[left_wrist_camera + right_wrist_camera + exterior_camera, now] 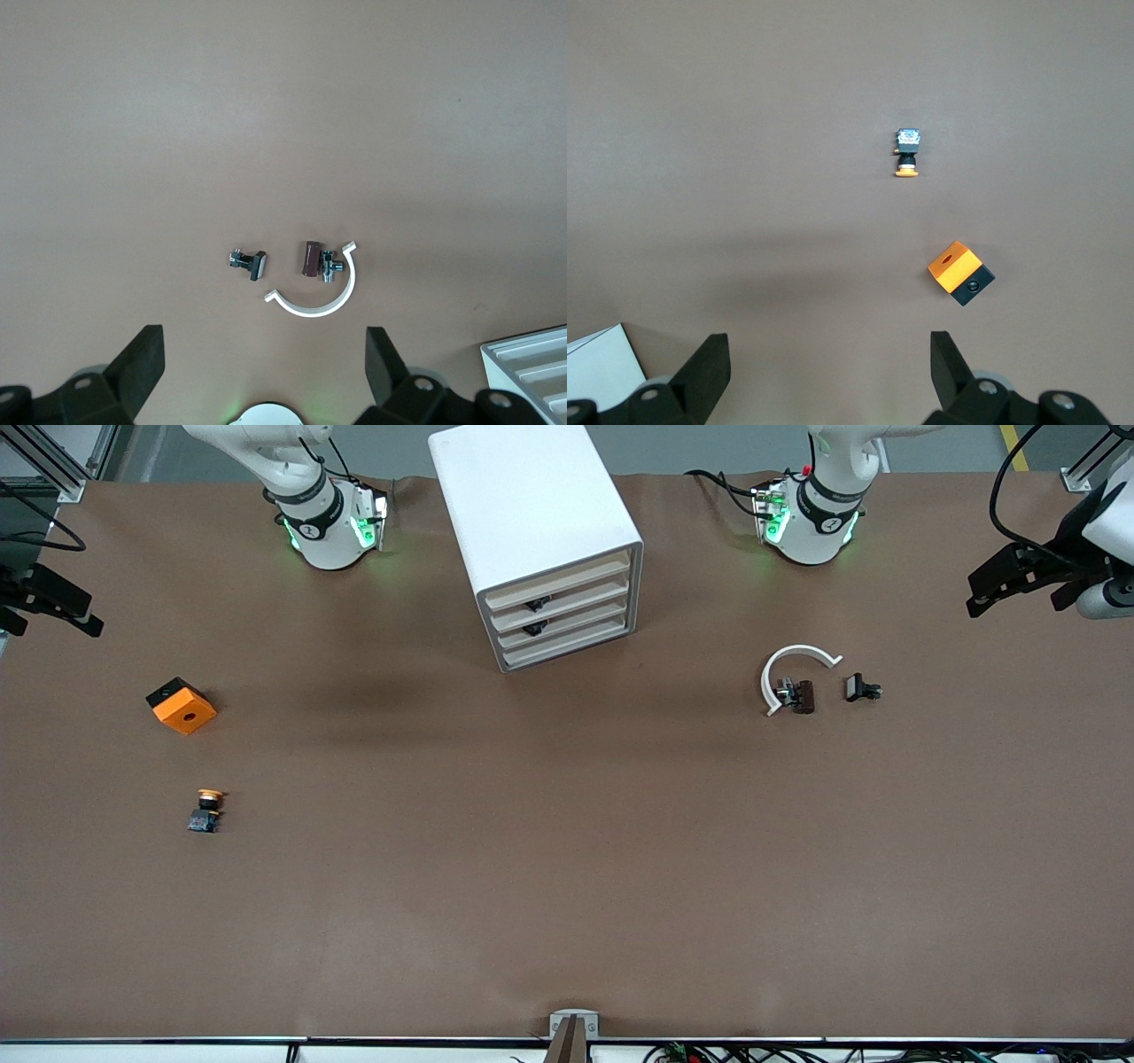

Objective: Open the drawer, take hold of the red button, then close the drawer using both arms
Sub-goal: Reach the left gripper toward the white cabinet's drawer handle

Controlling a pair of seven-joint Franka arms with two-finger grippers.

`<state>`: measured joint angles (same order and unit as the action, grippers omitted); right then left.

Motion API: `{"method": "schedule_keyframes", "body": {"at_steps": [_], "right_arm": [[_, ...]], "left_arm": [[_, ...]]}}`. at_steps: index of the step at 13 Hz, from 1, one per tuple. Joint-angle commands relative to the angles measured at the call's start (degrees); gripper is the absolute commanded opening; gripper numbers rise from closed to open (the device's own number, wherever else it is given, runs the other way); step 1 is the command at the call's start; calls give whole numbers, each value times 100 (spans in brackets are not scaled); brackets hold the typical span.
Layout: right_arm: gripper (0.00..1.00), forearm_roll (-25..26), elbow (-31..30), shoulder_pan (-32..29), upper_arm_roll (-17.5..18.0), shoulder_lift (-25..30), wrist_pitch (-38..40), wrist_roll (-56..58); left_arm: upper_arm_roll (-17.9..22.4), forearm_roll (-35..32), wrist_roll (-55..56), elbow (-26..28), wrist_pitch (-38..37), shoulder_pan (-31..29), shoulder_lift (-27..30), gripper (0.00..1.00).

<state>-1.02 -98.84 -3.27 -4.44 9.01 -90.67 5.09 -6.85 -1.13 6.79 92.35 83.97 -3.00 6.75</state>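
Note:
The white cabinet (532, 522) stands midway between the two arm bases, with its four cream-fronted drawers (567, 615) all shut. Small dark shapes (537, 605) show in two of the slots. The red-capped button is hidden. My left gripper (266, 341) is open and empty, high over the table between the left arm's base and a white curved clip (323, 292). My right gripper (830, 347) is open and empty, high over bare table toward the right arm's end. Both grippers show in the front view. Corners of the cabinet show in the left wrist view (532, 363) and the right wrist view (598, 363).
A yellow-capped button (206, 810) and an orange cube (182, 705) lie toward the right arm's end. The white clip (793, 664), a brown part (802, 696) and a small black part (859, 688) lie toward the left arm's end. My dark grippers overhang both table ends.

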Motion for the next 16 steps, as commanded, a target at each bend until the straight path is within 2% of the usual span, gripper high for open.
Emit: {"method": "schedule_keyframes", "body": {"at_steps": [1,4,6,10,16], "right_arm": [[100,-56,-136,-7,48,154,6,-87],[100,-56,-127,2,57,154,-3,-78],[100,-56,-136,-16,48,145,-20,-78],[100,-56,-136,-16,48,145,-20,-174],[100,-56,-136,2,57,145,-3,-201]], "left_arm": [[-18,-98,-73,-156,-136,-25,-68,100],[-18,-98,-64,-225,-136,1,-155,100],[-18,-98,-64,-428,-171,36,-392,100],[-27,25,15,-402,-171,45,-796,100],[-44,649,199,-297,109,203,-1684,100]]}}
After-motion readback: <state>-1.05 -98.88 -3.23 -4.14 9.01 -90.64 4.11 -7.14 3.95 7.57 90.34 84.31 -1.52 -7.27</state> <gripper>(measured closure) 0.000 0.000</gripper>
